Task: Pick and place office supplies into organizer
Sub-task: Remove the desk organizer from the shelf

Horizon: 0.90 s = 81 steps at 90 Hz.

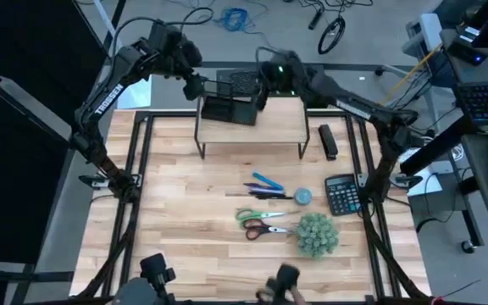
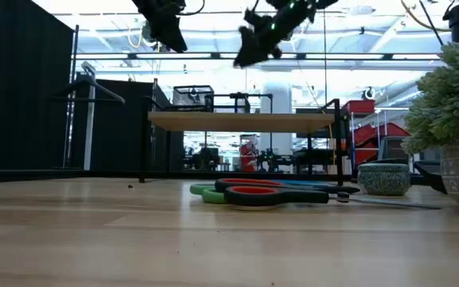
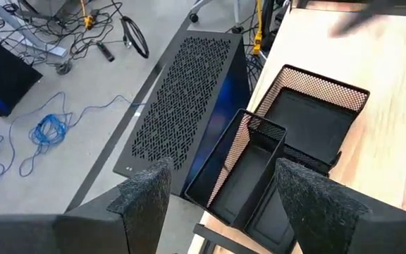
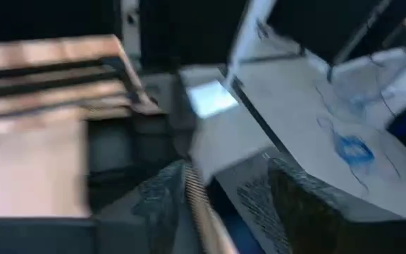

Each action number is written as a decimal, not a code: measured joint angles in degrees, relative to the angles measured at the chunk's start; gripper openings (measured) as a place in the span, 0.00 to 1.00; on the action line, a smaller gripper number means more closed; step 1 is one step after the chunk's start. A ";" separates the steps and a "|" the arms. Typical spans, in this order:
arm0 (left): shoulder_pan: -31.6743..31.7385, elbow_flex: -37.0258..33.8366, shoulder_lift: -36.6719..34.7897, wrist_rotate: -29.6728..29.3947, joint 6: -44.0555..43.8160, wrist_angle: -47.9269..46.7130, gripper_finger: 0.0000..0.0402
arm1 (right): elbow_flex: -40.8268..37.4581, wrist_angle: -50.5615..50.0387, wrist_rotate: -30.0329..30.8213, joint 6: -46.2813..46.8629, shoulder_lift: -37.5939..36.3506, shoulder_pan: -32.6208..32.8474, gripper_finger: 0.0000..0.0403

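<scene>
Both grippers are held above the mesh organizer on the wooden riser. Left gripper fingers are spread, empty. Right gripper finger state cannot be told. Pens and scissors remain unpicked; the grippers stay at the organizer next.

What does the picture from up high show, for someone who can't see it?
Both robot arms reach to the black organizer on the wooden riser shelf, left gripper and right gripper above it. Scissors, pens, a calculator and a fuzzy plant lie on the table.

Both arms reach toward the far edge of the tabletop, raised high above it; the left gripper hangs with its fingers spread wide apart; the right gripper sits close beside it, wrist angled downward, fingers blurred.
</scene>
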 joint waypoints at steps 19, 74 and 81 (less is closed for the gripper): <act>-0.04 0.00 0.00 -0.02 -0.10 -0.10 0.60 | 9.56 -11.57 -7.24 -1.89 9.15 -3.00 0.52; -0.04 -0.02 0.00 -0.11 -0.04 -0.05 0.60 | 9.87 -14.62 -7.83 -4.29 14.93 -4.11 0.49; -0.04 0.00 0.00 -0.11 -0.04 -0.03 0.60 | 9.86 -14.95 -7.85 -4.75 15.07 -4.09 0.45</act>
